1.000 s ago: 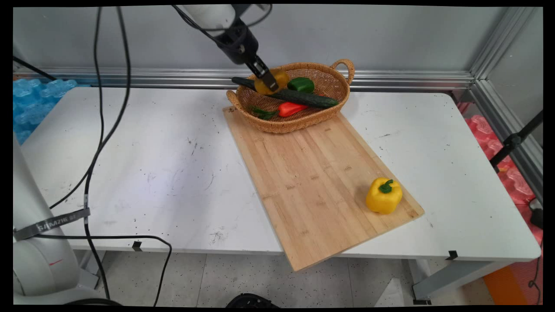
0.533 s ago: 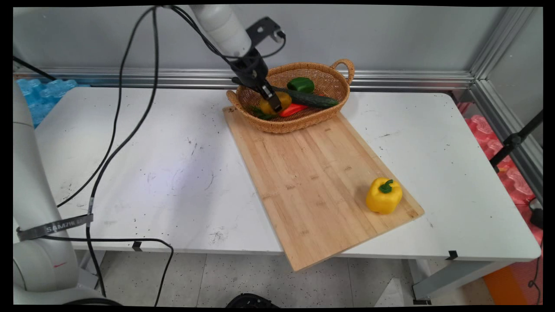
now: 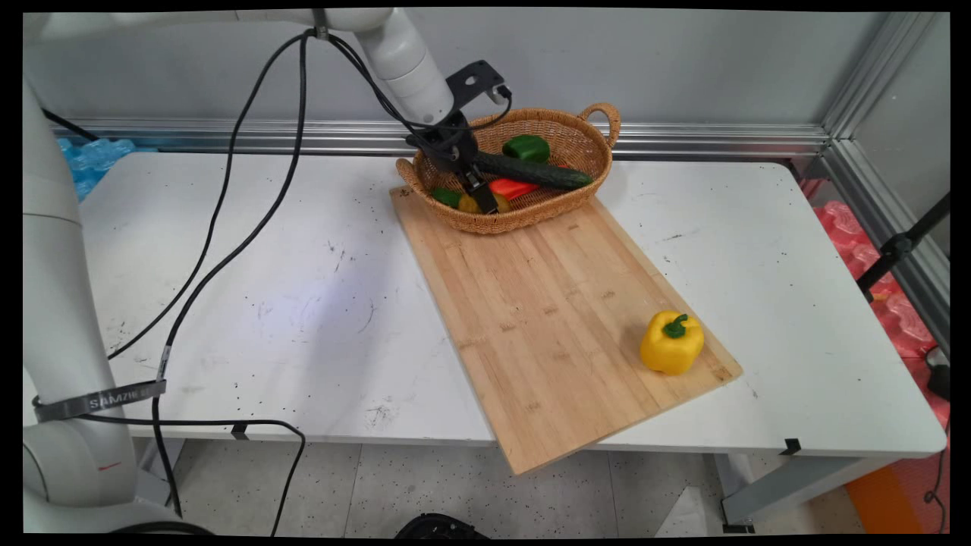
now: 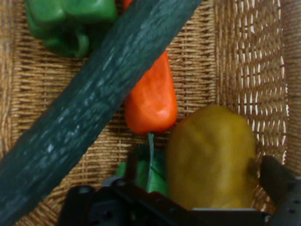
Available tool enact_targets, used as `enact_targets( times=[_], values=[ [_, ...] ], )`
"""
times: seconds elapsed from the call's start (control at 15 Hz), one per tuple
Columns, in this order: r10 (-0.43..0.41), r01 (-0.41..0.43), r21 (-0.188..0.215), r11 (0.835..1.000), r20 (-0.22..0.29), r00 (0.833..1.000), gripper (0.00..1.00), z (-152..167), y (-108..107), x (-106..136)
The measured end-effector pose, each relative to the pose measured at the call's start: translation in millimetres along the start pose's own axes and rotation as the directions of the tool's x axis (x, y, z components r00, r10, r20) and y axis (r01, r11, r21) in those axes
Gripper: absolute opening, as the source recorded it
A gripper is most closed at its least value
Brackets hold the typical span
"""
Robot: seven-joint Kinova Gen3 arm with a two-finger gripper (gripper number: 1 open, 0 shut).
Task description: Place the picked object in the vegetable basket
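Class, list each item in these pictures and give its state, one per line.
gripper: low inside the basket, open around the potato
potato: released, at the basket's near wall
basket: on the table, partly on the cutting board
cucumber: lying across the red pepper
yellow pepper: upright on the cutting board

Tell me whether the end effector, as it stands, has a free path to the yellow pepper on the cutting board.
Probably not at once. The end effector sits down in the basket, open around a potato. The yellow pepper itself stands alone on the cutting board, nothing crowding it.
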Motion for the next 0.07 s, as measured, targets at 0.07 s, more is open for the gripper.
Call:
enact_targets(
  times=[0.07],
  values=[
    [0.009,-0.009,-0.003,1.000,0.000,1.000,1.00,1.3,0.1,0.8]
  ],
)
